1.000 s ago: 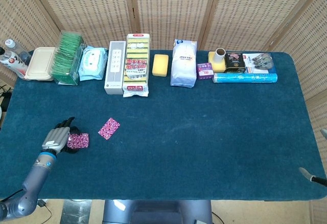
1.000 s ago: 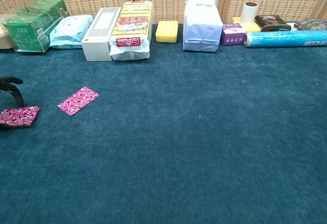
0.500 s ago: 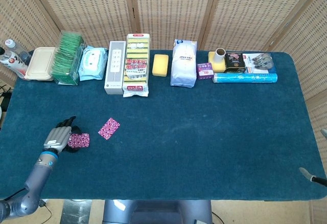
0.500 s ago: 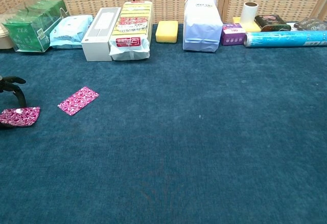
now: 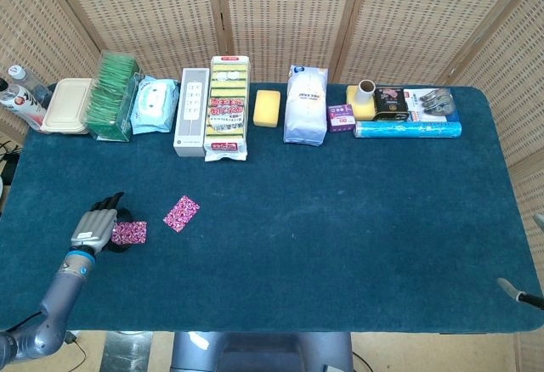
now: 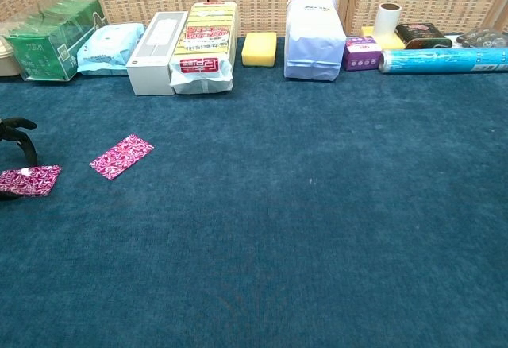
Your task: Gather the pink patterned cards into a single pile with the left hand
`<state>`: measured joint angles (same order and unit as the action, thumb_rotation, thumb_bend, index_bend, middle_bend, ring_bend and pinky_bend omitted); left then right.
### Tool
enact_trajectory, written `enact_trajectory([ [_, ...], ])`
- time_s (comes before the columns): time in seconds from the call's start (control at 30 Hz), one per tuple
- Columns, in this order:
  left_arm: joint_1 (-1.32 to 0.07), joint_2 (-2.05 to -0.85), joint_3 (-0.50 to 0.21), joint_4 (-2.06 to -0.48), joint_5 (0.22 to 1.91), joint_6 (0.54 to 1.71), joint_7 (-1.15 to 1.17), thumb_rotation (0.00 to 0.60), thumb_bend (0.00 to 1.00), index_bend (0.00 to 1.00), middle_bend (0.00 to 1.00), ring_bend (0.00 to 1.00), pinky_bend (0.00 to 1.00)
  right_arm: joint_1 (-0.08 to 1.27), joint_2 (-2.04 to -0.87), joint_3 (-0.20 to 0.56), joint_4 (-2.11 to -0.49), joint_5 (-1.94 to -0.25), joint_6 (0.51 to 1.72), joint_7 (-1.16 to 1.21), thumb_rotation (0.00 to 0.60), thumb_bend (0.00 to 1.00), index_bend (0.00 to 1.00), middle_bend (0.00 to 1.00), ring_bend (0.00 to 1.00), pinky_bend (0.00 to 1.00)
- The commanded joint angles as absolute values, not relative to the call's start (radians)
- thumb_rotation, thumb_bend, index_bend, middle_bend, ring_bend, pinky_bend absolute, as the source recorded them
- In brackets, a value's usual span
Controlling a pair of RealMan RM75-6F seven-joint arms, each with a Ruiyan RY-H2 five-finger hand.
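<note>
Two pink patterned cards lie near the table's front left. One card [image 5: 181, 213] [image 6: 121, 156] lies flat and alone on the blue cloth. The other card [image 5: 130, 233] [image 6: 29, 180] sits just left of it, and my left hand [image 5: 95, 229] pinches its left edge, with dark fingers [image 6: 21, 137] arched over it. About a card's width of cloth separates the two cards. Only slivers of my right hand [image 5: 518, 293] show at the right edge of the head view, so its state is unclear.
A row of goods lines the far edge: a green tea box [image 5: 112, 96], a wipes pack [image 5: 155, 105], a white box [image 5: 191, 111], a sponge pack [image 5: 228, 107], a yellow sponge [image 5: 267, 107], a white bag [image 5: 306, 105], and a blue roll [image 5: 407, 127].
The held card has shifted a few pixels right and back again with the left hand. The free card has not moved.
</note>
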<state>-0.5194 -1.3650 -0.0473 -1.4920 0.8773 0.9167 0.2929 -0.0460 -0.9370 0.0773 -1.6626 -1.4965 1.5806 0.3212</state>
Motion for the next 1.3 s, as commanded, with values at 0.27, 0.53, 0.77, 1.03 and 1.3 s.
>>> enact_trajectory([
  [0.27, -0.521, -1.364, -0.050, -1.497, 0.863, 0.930, 0.316, 0.600, 0.22, 0.35, 0.00, 0.00, 0.07, -0.047, -0.936, 0.077, -1.664, -1.496, 1.581, 0.322, 0.600, 0.00, 0.04, 0.00, 0.00, 0.00],
  [0.53, -0.529, -1.358, -0.044, -1.520, 0.840, 0.929, 0.354, 0.600, 0.21, 0.29, 0.00, 0.00, 0.07, -0.048, -0.936, 0.077, -1.664, -1.496, 1.583, 0.322, 0.600, 0.00, 0.04, 0.00, 0.00, 0.00],
  [0.77, -0.528, -1.348, -0.044, -1.534, 0.843, 0.930, 0.352, 0.600, 0.21, 0.20, 0.00, 0.00, 0.07, -0.047, -0.936, 0.077, -1.663, -1.496, 1.582, 0.322, 0.600, 0.00, 0.04, 0.00, 0.00, 0.00],
  [1.03, -0.530, -1.317, -0.045, -1.572, 0.801, 0.935, 0.370, 0.600, 0.21, 0.19, 0.00, 0.00, 0.07, -0.047, -0.936, 0.078, -1.664, -1.495, 1.581, 0.322, 0.600, 0.00, 0.04, 0.00, 0.00, 0.00],
  [1.3, -0.540, -1.300, -0.074, -1.616, 0.809, 0.921, 0.323, 0.600, 0.20, 0.19, 0.00, 0.00, 0.07, -0.045, -0.937, 0.077, -1.666, -1.497, 1.578, 0.316, 0.600, 0.00, 0.04, 0.00, 0.00, 0.00],
])
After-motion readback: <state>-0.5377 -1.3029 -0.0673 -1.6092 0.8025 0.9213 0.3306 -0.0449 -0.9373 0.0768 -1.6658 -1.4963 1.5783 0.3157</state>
